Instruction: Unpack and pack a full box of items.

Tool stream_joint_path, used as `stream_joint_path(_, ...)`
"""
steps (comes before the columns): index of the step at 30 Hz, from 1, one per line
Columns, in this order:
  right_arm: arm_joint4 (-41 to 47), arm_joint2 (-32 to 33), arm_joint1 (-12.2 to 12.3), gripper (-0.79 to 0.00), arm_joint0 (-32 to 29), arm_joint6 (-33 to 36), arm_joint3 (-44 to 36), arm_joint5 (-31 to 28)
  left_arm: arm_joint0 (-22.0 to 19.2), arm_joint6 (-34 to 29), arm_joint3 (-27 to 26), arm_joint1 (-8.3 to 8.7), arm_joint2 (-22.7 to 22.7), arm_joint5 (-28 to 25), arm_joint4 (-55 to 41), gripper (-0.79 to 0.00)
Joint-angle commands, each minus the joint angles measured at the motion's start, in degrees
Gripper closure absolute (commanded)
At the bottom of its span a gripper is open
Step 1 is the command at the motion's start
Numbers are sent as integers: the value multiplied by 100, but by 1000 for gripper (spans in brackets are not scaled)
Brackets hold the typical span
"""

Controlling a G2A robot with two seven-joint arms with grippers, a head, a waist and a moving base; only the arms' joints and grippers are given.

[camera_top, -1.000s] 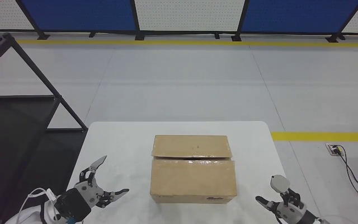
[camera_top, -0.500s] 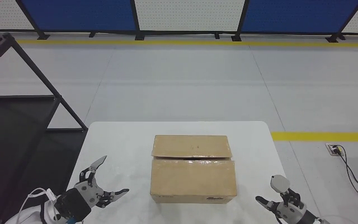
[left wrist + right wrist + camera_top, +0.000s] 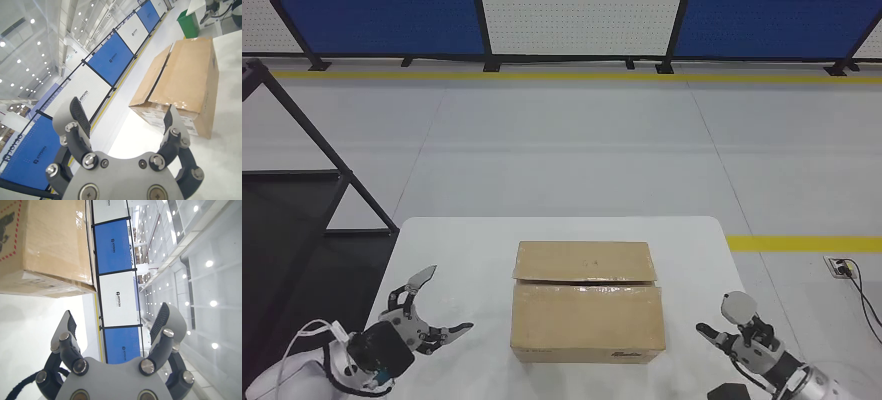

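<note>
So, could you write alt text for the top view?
A brown cardboard box, flaps folded down, sits on a white table. The left gripper and right gripper flank it near the front edge, jaws open, touching nothing.

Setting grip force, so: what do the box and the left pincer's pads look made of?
Box: matte brown cardboard with creased flap edges; shiny glints suggest clear tape. Left pincer pads: black, ribbed, likely rubber.

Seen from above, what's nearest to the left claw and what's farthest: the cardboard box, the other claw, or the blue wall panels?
From the left gripper:
1. Cardboard box, beside it at mid-table.
2. Right gripper, past the box.
3. Blue panels, far across the floor.
</note>
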Motion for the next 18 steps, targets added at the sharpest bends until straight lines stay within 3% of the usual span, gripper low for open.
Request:
stream_joint_path(1, -295, -60, 30, -785, 325, -154, 204, 71, -143, 185, 111, 27, 85, 411, 456, -785)
stream_joint_path(11, -1661, -261, 259, -785, 1591, -1779, 1355, 435, -783, 1840, 1188, 134, 755, 2601, 2281, -785)
stream_joint_path(18, -1841, -263, 296, -785, 1742, -1860, 1490, 386, -878, 2028, 1327, 143, 849, 2796, 2335, -785)
